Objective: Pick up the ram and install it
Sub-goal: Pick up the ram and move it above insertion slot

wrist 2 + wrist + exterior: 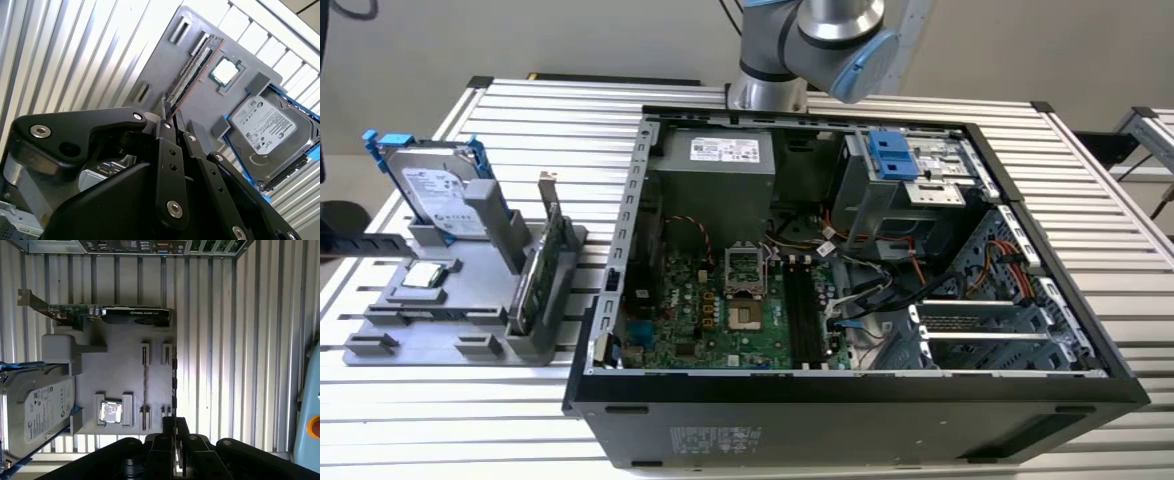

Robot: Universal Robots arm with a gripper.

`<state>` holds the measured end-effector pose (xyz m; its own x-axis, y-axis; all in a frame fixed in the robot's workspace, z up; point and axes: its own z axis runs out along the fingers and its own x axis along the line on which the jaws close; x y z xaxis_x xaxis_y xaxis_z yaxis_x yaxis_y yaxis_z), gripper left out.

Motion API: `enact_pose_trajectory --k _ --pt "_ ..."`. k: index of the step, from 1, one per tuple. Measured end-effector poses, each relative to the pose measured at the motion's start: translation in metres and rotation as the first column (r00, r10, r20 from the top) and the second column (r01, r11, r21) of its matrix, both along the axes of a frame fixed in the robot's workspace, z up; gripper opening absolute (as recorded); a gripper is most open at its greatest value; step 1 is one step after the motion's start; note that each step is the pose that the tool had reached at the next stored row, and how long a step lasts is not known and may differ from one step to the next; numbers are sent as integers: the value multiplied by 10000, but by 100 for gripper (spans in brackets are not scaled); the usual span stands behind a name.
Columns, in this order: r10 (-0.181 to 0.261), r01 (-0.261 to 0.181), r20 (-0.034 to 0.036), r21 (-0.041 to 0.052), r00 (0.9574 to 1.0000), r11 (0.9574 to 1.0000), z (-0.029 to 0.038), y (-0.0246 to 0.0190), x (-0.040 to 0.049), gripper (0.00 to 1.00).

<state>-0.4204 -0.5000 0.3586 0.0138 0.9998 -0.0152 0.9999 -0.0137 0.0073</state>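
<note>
Hand [175,421]: pressed together, holding ram.
Ram [145,385]: on edge in hand, above gray holder [120,365]; already picked.
Holder: on desk [225,340], at exterior view's left of open PC case [1067,330].
Axis: ram's long axis approx. parallel w/ hand's seam.
Offset: ram lies on hand's line, between tips.

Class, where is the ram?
In the second wrist view, the ram is held on edge in the end effector, above the grey holder.
</note>
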Motion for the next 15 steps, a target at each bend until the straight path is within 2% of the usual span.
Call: enact_pose_trajectory --k 15 --pt "0 0 -1 -1 10000 10000 141 0 0 0"
